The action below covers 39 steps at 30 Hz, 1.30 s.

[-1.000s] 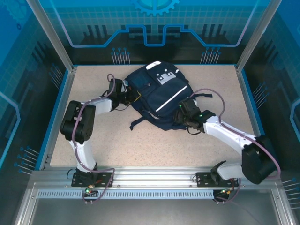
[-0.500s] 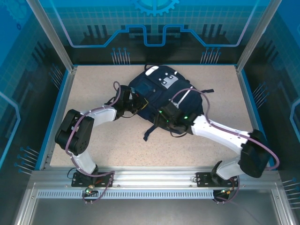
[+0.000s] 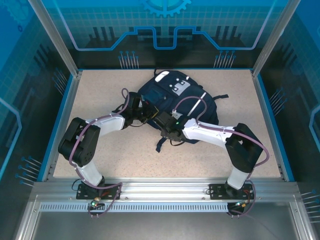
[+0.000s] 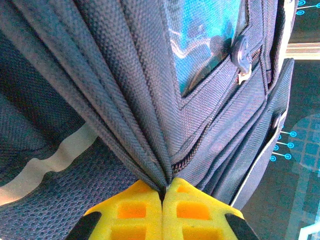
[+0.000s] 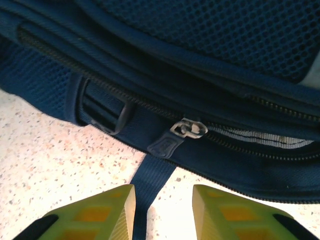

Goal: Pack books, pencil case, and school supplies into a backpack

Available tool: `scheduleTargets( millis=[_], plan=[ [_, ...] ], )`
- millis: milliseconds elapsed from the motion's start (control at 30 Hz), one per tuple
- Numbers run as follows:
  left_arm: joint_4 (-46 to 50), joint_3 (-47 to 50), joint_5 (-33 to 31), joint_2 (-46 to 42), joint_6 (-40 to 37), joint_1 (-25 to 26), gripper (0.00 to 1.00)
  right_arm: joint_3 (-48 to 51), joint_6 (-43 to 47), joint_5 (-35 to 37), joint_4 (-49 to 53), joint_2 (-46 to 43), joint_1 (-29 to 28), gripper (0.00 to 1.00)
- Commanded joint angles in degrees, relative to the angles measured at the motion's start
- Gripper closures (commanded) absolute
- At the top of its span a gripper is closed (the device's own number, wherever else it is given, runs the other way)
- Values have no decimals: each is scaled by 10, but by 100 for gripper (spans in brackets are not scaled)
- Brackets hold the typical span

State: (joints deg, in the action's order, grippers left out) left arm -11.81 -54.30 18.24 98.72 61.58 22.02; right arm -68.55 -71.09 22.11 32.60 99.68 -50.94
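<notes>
Two grippers work at the backpack (image 3: 207, 114). The left gripper (image 4: 162, 192) has its yellow fingers pressed together on a fold of the navy fabric. The right gripper (image 5: 164, 200) has its fingers apart and holds nothing; it is low over the table, just before the zipper pull (image 5: 187, 129), with a dark strap (image 5: 150, 182) lying between the fingers.

I think the danger is here: closing now, they may take the strap and not the small pull. Also, the left pinch is on a thin fold, so a hard tug could make it slip and the bag would slide.

The backpack lies flat near the middle of the far edge of the table (image 3: 100, 90), a speckled beige top with a blue rim. Around it stand aluminium posts (image 3: 54, 36) and blue lit wall panels (image 3: 100, 25).
</notes>
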Motion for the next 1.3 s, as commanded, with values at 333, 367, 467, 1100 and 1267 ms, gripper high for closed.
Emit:
scheduleTargets(
  millis=[333, 367, 467, 1100, 1267],
  plan=[
    [31, -11, 16, -21, -2, 7, 100, -76, -28, 54, 61, 85, 27, 66],
    [36, -13, 15, -20, -1, 8, 100, -78, -32, 61, 69, 85, 26, 69],
    [41, -12, 6, -20, 6, 7, 100, -73, -36, 77, 91, 80, 26, 75],
    [88, -21, -32, -9, -23, -38, 100, 8, 173, 87, 142, -21, 27, 100],
    [93, -27, -31, 5, -34, -55, 100, 47, 182, 108, 183, -64, 33, 100]
  ],
)
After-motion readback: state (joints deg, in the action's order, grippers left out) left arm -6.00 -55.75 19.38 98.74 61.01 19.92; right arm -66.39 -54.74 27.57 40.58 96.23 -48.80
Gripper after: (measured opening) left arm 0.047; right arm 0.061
